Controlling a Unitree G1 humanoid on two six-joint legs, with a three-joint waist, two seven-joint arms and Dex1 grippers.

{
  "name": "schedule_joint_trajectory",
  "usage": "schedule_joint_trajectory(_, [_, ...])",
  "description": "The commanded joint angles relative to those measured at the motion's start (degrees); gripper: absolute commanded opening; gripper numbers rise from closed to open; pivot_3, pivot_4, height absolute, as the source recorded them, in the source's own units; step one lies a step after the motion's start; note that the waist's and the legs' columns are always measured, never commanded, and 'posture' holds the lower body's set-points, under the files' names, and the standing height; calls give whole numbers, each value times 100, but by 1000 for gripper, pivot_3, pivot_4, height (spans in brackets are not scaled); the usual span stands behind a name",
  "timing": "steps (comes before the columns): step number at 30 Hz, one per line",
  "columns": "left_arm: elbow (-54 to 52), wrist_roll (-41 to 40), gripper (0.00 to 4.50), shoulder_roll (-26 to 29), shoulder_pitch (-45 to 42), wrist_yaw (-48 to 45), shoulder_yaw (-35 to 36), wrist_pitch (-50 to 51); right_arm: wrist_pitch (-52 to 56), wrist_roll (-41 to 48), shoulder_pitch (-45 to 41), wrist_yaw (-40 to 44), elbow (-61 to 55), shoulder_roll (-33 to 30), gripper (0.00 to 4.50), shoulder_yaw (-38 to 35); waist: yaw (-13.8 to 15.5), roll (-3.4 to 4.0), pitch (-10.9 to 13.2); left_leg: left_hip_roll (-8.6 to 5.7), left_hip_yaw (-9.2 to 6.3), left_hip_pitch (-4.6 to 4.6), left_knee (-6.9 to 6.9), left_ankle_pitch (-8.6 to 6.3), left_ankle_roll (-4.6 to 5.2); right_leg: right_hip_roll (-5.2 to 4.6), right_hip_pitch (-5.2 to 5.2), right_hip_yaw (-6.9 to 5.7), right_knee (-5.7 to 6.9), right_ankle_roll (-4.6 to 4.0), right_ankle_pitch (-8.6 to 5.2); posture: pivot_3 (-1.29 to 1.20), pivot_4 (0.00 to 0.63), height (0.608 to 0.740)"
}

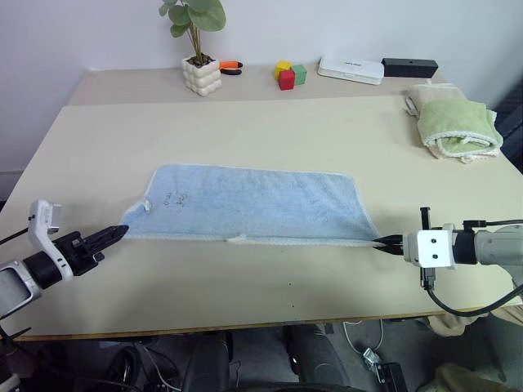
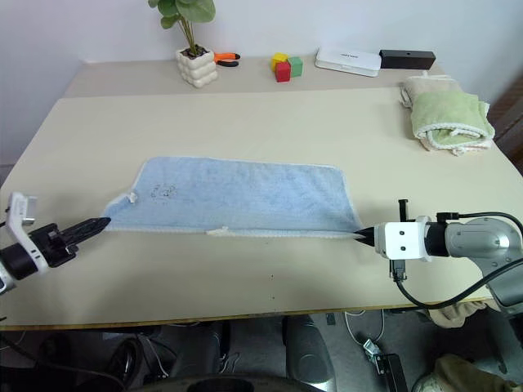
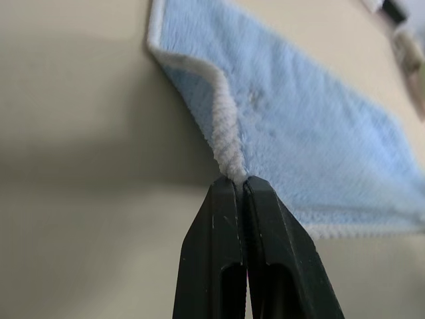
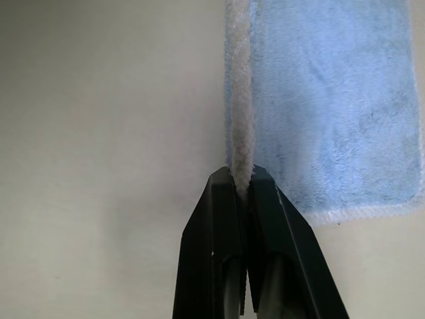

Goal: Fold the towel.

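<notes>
The light blue towel lies on the table, with its whitish edging along the near side and a small dark mark near its left end. My left gripper is shut on the towel's near left corner, and the left wrist view shows the pale edging pinched between its black fingers. My right gripper is shut on the near right corner; the edging runs straight out from its fingers. Both corners are held out to the sides.
At the back right lies a pile of green and beige towels. Along the back stand a potted plant, coloured blocks, a white box and a black box. The table's front edge is nearer to me than both grippers.
</notes>
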Motion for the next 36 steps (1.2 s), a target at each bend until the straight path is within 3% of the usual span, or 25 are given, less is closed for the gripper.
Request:
schedule_joint_trajectory(1, [-235, -295, 0, -180, -29, 610, 657, 132, 146, 5, -17, 103, 44, -169, 56, -303, 9, -1, 0, 0, 1, 23, -3, -2, 3, 0, 21, 0, -3, -3, -3, 0, 150, 740])
schedule_joint_trajectory(8, [-35, -1554, 0, -673, -578, 1905, 1381, 382, 304, -63, -107, 96, 26, -17, 56, -173, 62, -3, -1, 0, 1, 55, -1, -13, 18, 0, 59, 0, -12, -7, -12, 0, 150, 740])
schedule_joint_trajectory(15, [-318, -2385, 0, -738, -138, 2669, 1052, 249, 409, -149, -190, 85, -51, 44, 56, -69, 86, -3, -2, 0, 2, 55, 0, -14, 20, 0, 59, 1, -13, -8, -12, 0, 150, 740])
schedule_joint_trajectory(18, [-225, -3054, 977, -732, -17, 2981, 925, 102, 455, -192, -237, 94, -78, 85, 0, -36, 96, -4, -3, -1, 2, 55, 1, -14, 19, -2, 62, 1, -15, -14, -15, 0, 150, 740])
schedule_joint_trajectory(23, [-371, -3546, 3458, -458, 297, 3502, 591, -308, 521, -248, -268, 105, -116, 135, 0, -18, 91, -4, -3, -1, 2, 55, 1, -14, 20, -2, 62, 1, -16, -22, -20, 0, 150, 740])
schedule_joint_trajectory(25, [-396, -3523, 4374, -214, 561, 3264, 519, -362, 541, -275, -308, 99, -108, 160, 0, 1, 83, -4, -3, -1, 2, 55, 1, -15, 20, -1, 62, 1, -16, -23, -21, 0, 150, 740])
schedule_joint_trajectory(29, [-944, -2393, 4484, 679, 1286, 1769, 333, -884, 553, -324, -390, 101, -73, 229, 0, 36, 86, -5, -3, 0, 3, 55, -1, -16, 21, 1, 58, 1, -18, -33, -26, 0, 150, 740])
schedule_joint_trajectory(32, [-1435, -171, 4484, 1549, 2020, -14, -287, -2921, 547, -397, -454, 114, -33, 265, 0, 64, 103, -3, -5, 0, 4, 53, -3, -16, 21, 1, 60, 0, -31, -58, -40, 0, 150, 740])
schedule_joint_trajectory(36, [-793, 2451, 4484, 2108, 2323, -1459, -1232, -6301, 556, -442, -568, 126, 5, 332, 0, 118, 119, 15, -15, -2, 18, 52, -21, -16, 20, -3, 68, 4, -72, -62, -40, 0, 150, 740])
